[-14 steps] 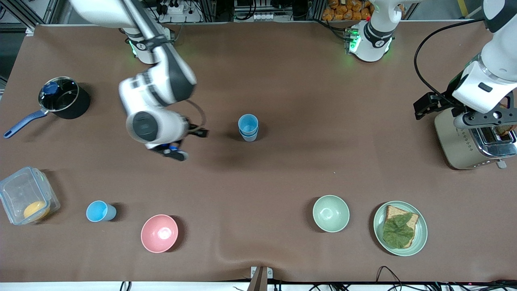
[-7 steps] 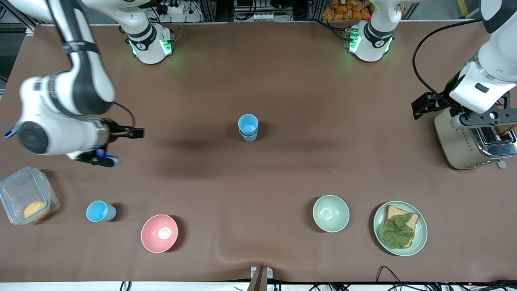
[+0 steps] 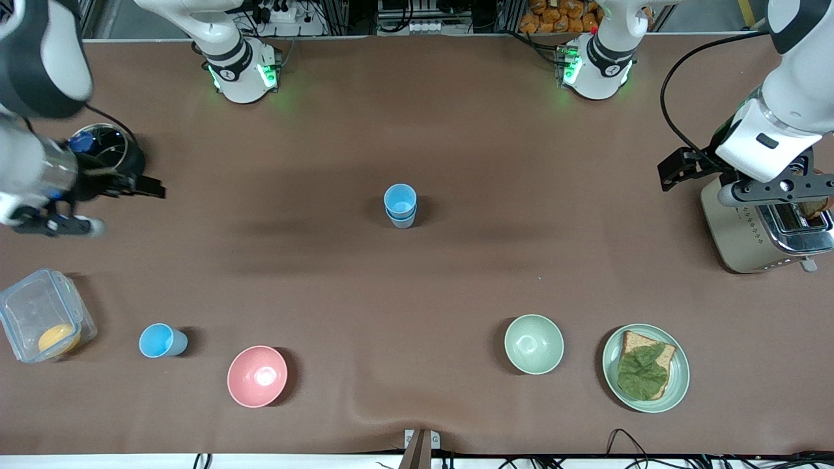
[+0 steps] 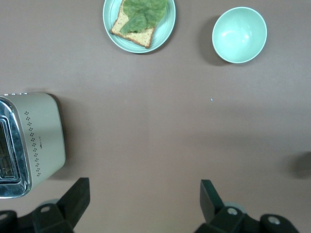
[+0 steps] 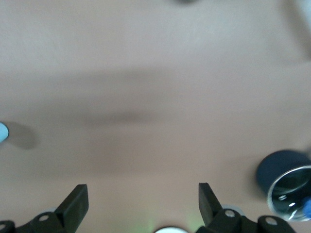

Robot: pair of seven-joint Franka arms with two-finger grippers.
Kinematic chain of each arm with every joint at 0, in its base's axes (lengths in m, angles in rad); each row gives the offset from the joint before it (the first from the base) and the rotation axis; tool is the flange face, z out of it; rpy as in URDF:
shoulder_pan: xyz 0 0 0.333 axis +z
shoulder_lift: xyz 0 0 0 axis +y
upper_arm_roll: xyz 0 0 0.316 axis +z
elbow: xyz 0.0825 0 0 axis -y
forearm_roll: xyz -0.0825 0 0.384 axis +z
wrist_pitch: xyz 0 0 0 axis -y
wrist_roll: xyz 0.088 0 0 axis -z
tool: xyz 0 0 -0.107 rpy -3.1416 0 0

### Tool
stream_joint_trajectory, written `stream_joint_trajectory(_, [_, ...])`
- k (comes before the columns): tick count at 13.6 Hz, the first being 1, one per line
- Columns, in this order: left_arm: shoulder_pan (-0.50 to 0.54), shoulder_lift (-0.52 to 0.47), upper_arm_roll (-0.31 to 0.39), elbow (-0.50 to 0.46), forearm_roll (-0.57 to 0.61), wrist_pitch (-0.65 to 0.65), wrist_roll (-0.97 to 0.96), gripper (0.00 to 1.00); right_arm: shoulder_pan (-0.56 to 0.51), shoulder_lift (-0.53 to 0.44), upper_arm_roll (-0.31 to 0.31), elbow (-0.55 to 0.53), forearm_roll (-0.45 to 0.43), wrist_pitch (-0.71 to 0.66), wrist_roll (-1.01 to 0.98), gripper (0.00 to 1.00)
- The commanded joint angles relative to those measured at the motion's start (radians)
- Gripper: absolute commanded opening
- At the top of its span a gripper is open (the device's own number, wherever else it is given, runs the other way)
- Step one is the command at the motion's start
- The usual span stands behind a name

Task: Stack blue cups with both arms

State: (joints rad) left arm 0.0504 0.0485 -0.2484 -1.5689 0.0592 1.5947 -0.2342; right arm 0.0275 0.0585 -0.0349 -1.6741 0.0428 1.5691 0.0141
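Two blue cups already sit nested as a stack (image 3: 400, 205) mid-bench, and a lone blue cup (image 3: 161, 341) stands nearer the front camera toward the right arm's end, between the clear food box (image 3: 40, 324) and the pink bowl (image 3: 257, 376). We judge the step in hand to be reaching for the saucepan.

The right claw (image 5: 142, 201) hangs wide open and empty over bare bench beside the saucepan (image 3: 104, 156). We should bring it to the saucepan.

The left claw (image 4: 144, 199), also spread wide and empty, waits by the toaster (image 3: 762, 225).

The box and bowl flank the cup but stand apart from it. The middle of the bench lies open, and the cup is not close to the bench edge.
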Motion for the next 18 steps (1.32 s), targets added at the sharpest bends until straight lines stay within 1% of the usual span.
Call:
stream_joint_trajectory(1, [0.005,-0.013,-0.003,-0.005,-0.024,-0.013,0.013,1.00,-0.012,-0.088,0.024,-0.044,-0.040,0.075,-0.051,1.00])
stream_joint_trajectory(2, [0.005,-0.013,-0.003,-0.005,-0.024,-0.013,0.013,1.00,-0.012,-0.100,0.024,-0.042,-0.041,0.097,-0.080,1.00])
stream_joint_trajectory(5, [0.006,-0.013,-0.003,-0.003,-0.025,-0.013,0.013,1.00,-0.041,-0.109,0.018,-0.033,-0.041,0.103,-0.143,1.00])
stream_joint_trajectory(10, [0.006,-0.004,-0.005,0.001,-0.041,-0.012,0.013,1.00,-0.049,-0.109,0.018,-0.021,-0.044,0.088,-0.105,1.00])
stream_joint_trajectory(13, [0.005,-0.002,-0.005,0.003,-0.050,-0.009,0.010,1.00,-0.051,-0.094,0.021,0.063,-0.044,-0.012,-0.079,1.00])
stream_joint_trajectory(15, [0.003,-0.001,-0.005,0.003,-0.050,-0.005,0.010,1.00,-0.055,-0.095,0.015,0.083,-0.044,-0.034,-0.086,1.00])
stream_joint_trajectory(18, [0.002,0.011,-0.005,0.003,-0.050,-0.002,0.007,1.00,-0.090,-0.097,0.009,0.108,-0.041,-0.089,-0.088,1.00])
